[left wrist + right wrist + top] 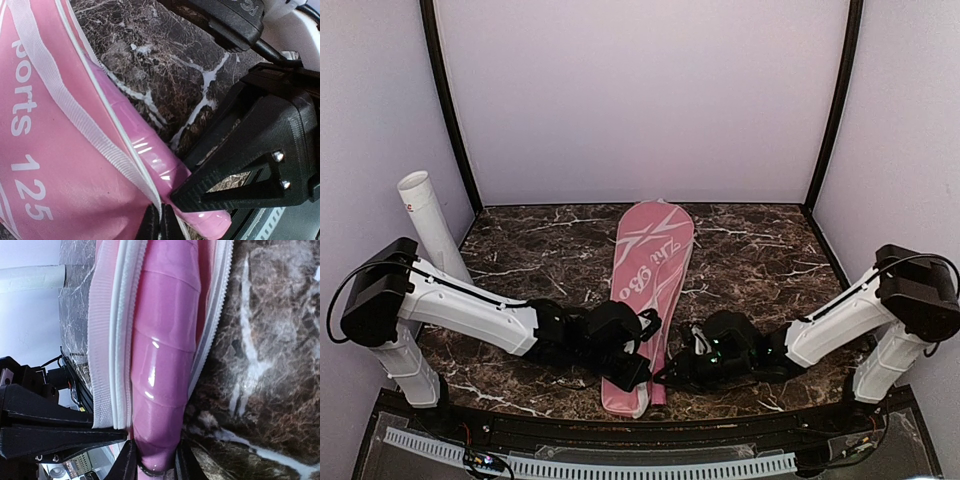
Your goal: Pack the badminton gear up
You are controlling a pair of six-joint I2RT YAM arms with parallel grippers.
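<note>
Pink bag (50, 150) marked "ports 125", left gripper (160, 227) pinching it, right gripper (156, 462) gripping handle (165, 340)

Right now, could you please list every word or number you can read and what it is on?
"ports": pink bag, white print, maybe part of a longer word.
"125": same bag, beside it.
Script on the bag, top view: unreadable.
Red mark on white tube: too small.

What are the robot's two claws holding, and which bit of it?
The left gripper pinches the pink bag by its white-trimmed edge at the opening. The right gripper clamps the pink racket handle at its butt end.
</note>
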